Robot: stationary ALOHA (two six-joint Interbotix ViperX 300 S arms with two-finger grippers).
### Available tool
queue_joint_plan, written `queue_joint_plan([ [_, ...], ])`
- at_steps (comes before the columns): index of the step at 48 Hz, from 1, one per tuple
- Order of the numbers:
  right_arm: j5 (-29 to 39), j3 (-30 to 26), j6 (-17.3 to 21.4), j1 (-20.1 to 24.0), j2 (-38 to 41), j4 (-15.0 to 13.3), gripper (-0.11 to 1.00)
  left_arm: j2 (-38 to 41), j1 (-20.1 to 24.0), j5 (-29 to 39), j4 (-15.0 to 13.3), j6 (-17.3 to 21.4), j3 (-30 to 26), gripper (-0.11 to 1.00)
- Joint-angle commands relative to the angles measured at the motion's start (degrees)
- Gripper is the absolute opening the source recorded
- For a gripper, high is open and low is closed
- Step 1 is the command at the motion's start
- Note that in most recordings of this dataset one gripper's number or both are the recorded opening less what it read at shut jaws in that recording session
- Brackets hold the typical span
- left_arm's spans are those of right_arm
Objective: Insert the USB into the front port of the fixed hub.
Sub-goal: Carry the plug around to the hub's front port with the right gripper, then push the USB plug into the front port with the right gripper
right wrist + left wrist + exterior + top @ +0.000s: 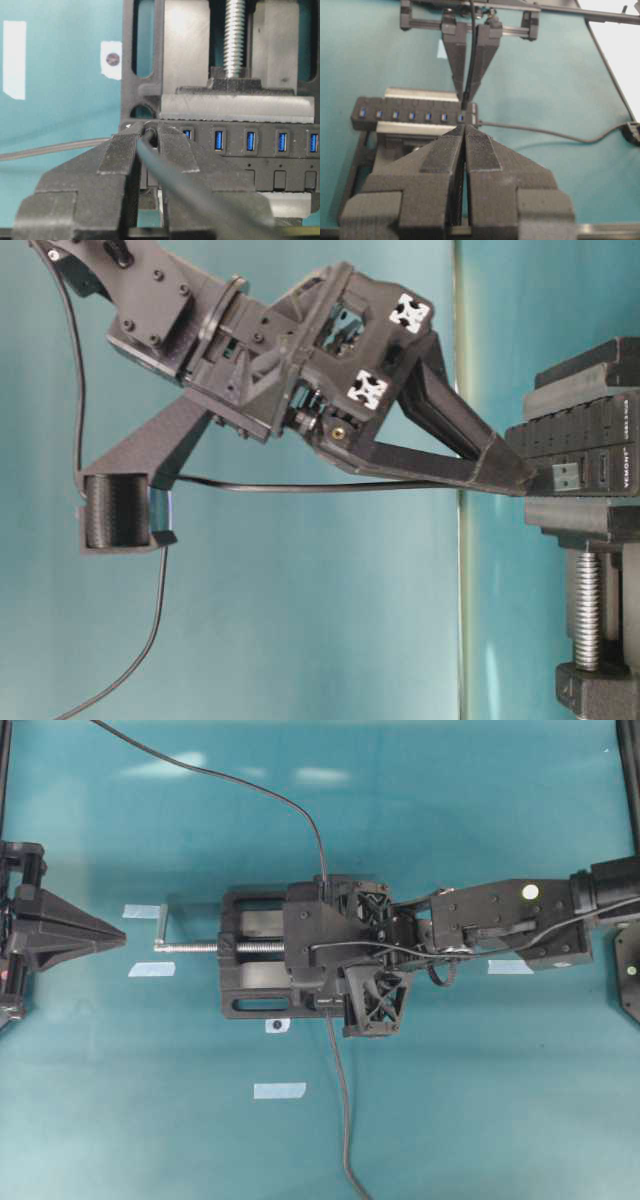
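Overhead view, counter (480,1100): teal surface carried all items; several pale tape marks were stuck to it.
Vise (262,952): bulky black clamp with a silver screw crank sat at centre and held the hub fast.
Right claw (528,480): reached in from the right, angled down to the hub's end; its fingers were pressed together, pinching the USB.
Left claw (465,140): parked at the left edge, well apart from the vise, its fingers pressed together on nothing.
Fixed hub (412,114): long narrow black bar with a row of blue sockets, clamped between the vise plates; it appeared rigid and unlikely to shift under insertion load.
USB (566,477): small black plug with a metal tip, protruding from the right claw's fingertips. In the table-level view the tip stood just beside the hub's end face, next to the sockets there. Whether it had entered a socket could not be told.
Cable (300,485): thin and dark grey, trailing back from the plug under the claw and off the counter.
Handling judgement: plug light, stiff and short; cable limp, offering no push. Hold belonged on the plug body, square to the socket, since a slight tilt would likely jam the tip on the rim.
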Motion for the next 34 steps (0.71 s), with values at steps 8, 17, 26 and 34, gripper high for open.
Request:
queue_joint_plan([
  [8,-0.7,0.2,0.8,0.1,-0.8,-0.1,0.09,0.4,-0.2,-0.3,0.2,-0.1,-0.9,0.0],
  [17,-1.1,0.5,0.8,0.0,-0.7,-0.1,0.09,0.4,-0.1,-0.4,0.2,-0.1,-0.9,0.0],
  [26,-1.8,0.5,0.8,-0.1,-0.7,-0.1,0.09,0.4,-0.1,-0.4,0.2,-0.1,-0.9,0.0],
  [34,-1.8,0.8,0.9,-0.2,-0.7,-0.1,0.09,0.4,-0.2,-0.4,0.2,-0.1,-0.8,0.0],
])
